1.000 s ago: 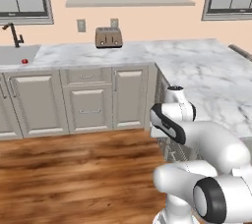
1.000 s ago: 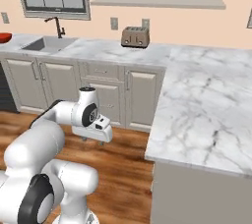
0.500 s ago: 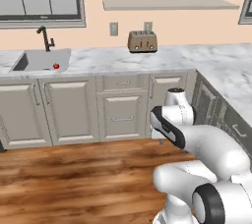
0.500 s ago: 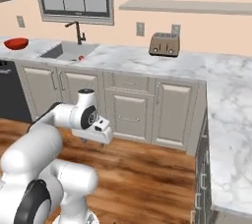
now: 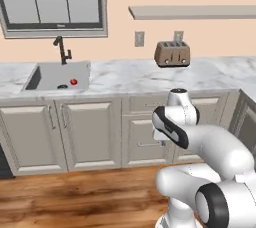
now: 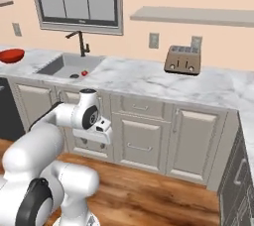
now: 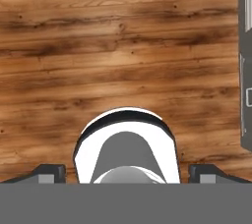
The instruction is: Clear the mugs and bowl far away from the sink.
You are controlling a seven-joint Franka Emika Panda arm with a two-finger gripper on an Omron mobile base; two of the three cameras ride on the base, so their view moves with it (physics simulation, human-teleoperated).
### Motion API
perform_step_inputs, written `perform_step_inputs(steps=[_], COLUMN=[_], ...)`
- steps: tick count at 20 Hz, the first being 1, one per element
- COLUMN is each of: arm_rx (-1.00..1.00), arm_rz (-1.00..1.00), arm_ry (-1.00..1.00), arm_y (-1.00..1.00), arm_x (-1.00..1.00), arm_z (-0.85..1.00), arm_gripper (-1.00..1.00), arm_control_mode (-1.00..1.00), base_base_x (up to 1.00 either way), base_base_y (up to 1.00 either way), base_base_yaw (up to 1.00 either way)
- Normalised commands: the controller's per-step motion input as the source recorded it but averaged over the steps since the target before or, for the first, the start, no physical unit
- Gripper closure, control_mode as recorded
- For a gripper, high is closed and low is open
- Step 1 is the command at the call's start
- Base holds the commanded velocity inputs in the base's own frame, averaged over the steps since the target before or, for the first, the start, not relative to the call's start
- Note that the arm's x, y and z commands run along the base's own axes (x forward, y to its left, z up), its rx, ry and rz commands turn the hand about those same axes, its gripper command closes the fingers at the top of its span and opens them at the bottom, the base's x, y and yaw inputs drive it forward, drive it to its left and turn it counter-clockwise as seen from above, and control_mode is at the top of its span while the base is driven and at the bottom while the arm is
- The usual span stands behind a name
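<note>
White marble counter (image 6: 134, 79) runs under the window. From the left: a shallow glossy red bowl (image 6: 11, 55) rests well apart from the grey recessed sink (image 6: 69, 66), which holds a tiny red ball (image 6: 85, 73). Mugs unseen; clearing seems barely begun. Over wooden floor, the gripper (image 7: 126, 171) gapes wide, empty.

Arm (image 5: 200, 142) folded low, hand facing down, jaws wide open, holding nothing.
</note>
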Motion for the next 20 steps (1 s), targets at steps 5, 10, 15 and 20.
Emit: perform_step_inputs(steps=[5, 10, 15, 20], arm_rx=[0.0, 0.0, 0.0, 0.0], arm_rz=[0.0, 0.0, 0.0, 0.0], arm_ry=[0.0, 0.0, 0.0, 0.0], arm_y=[0.0, 0.0, 0.0, 0.0], arm_x=[0.0, 0.0, 0.0, 0.0], arm_z=[0.0, 0.0, 0.0, 0.0], arm_gripper=[-1.0, -1.0, -1.0, -1.0], arm_control_mode=[1.0, 1.0, 1.0, 1.0], base_base_x=[0.85, 0.72, 0.62, 0.56], base_base_y=[0.85, 0.99, 1.0, 1.0], base_base_yaw=[-0.02, -0.12, -0.15, -0.13])
